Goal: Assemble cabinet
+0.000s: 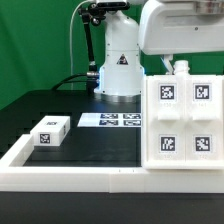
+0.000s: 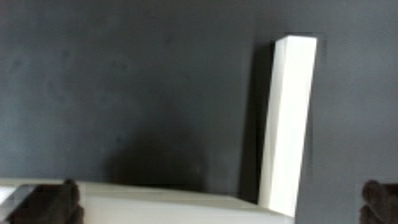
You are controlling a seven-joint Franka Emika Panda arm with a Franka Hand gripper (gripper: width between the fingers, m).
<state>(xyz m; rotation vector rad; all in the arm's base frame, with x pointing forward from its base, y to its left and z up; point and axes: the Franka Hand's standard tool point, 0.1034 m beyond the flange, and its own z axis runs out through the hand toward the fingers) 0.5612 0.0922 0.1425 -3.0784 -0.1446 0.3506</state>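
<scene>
The cabinet point(image 1: 183, 120) is a large white box at the exterior view's right, its face with several black-and-white tags turned to the camera. My gripper point(image 1: 179, 68) hangs just above its top edge, mostly hidden behind it. In the wrist view the gripper point(image 2: 215, 205) is open. Its dark fingertips point(image 2: 54, 205) stand far apart at the frame's two corners. A flat white surface of the cabinet point(image 2: 160, 205) lies between them. A narrow white edge point(image 2: 288, 125) runs away from it over the dark table. A small white tagged piece point(image 1: 50, 131) lies at the exterior view's left.
The marker board point(image 1: 110, 120) lies flat in the middle of the black table, in front of the robot's base point(image 1: 120, 70). A low white border frame point(image 1: 70, 176) runs along the front and the exterior view's left. A green curtain hangs behind.
</scene>
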